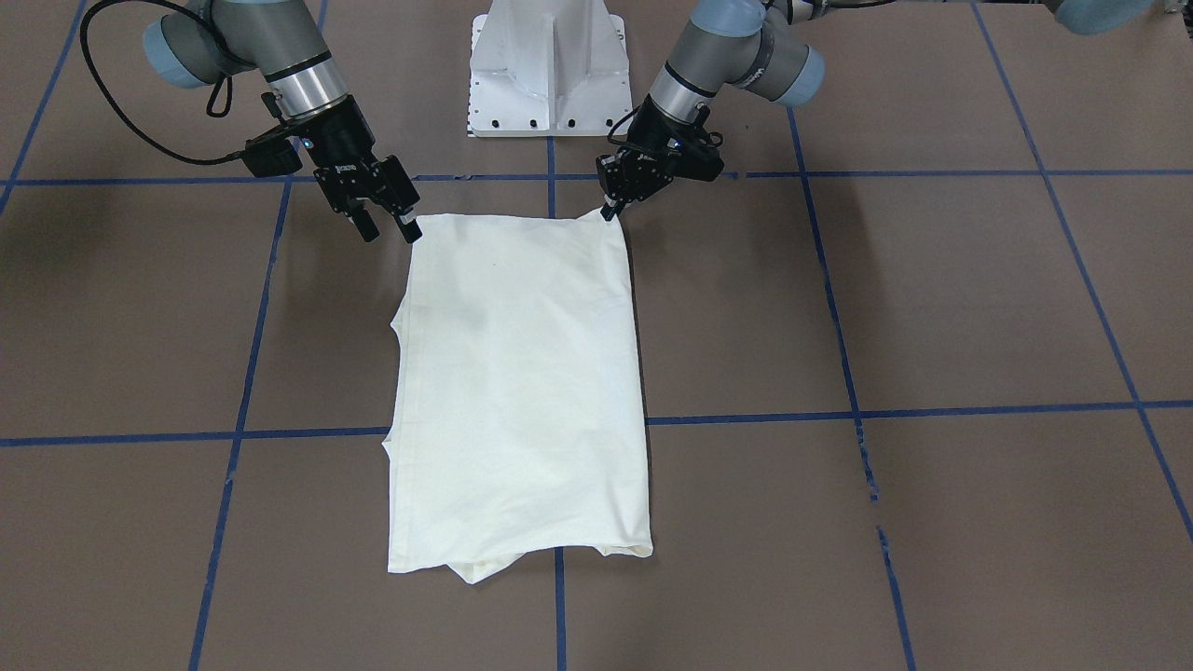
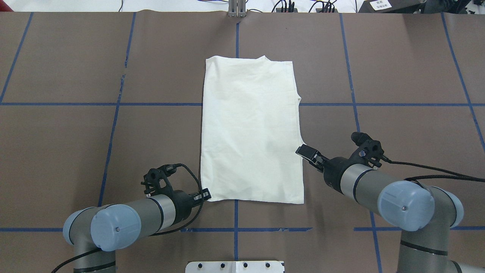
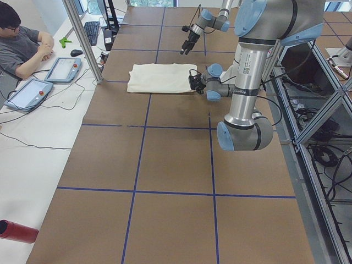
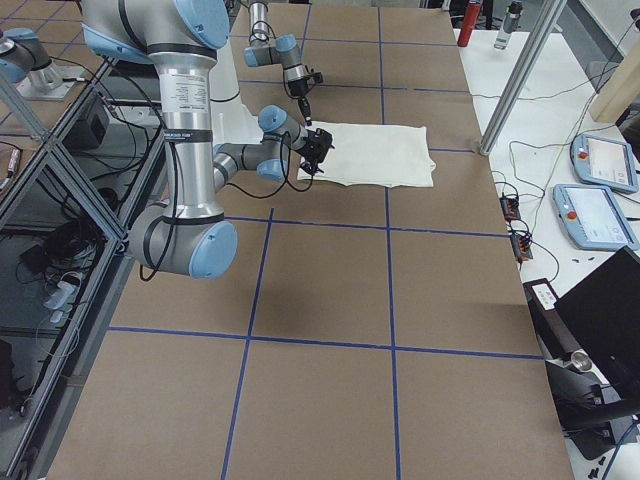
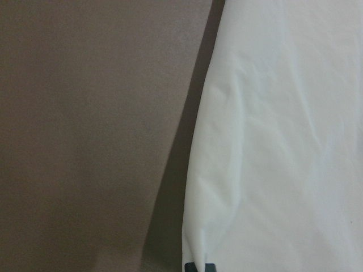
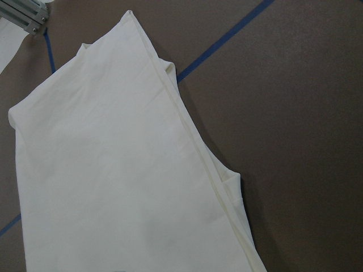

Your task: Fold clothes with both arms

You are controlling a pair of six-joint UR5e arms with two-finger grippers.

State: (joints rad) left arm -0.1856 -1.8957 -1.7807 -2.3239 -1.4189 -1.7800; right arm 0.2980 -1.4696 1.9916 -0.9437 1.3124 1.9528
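The shirt (image 1: 522, 391) lies flat near the middle of the table (image 1: 932, 298), folded lengthwise into a long rectangle w/ the plain cream side up. Its long axis runs straight away from the robot. One short edge is near the white pedestal (image 1: 548, 65); the other is at the far side, where a bit of an under-layer pokes out past the edge. Along the side toward the robot's right, the fabric edge has small steps & a seam line (clearest in the right wrist view). A blue tape line (image 1: 932, 410) crosses under the shirt widthwise, and another runs lengthwise, showing at both short ends. The left claw (image 1: 609, 212) is down at the near corner on the robot's left side. Its fingers are drawn narrow & pinch that corner, which rises in a small peak off the table. The left wrist view shows the cloth edge running into a dark fingertip at the bottom of the frame. The right claw (image 1: 389, 228) is at the other near corner, its fingers spread wide & empty, tips just beside the corner. Whether they touch the cloth I can't tell, but the right wrist view looks down on the shirt from above, w/ the far short edge toward the top of the frame.
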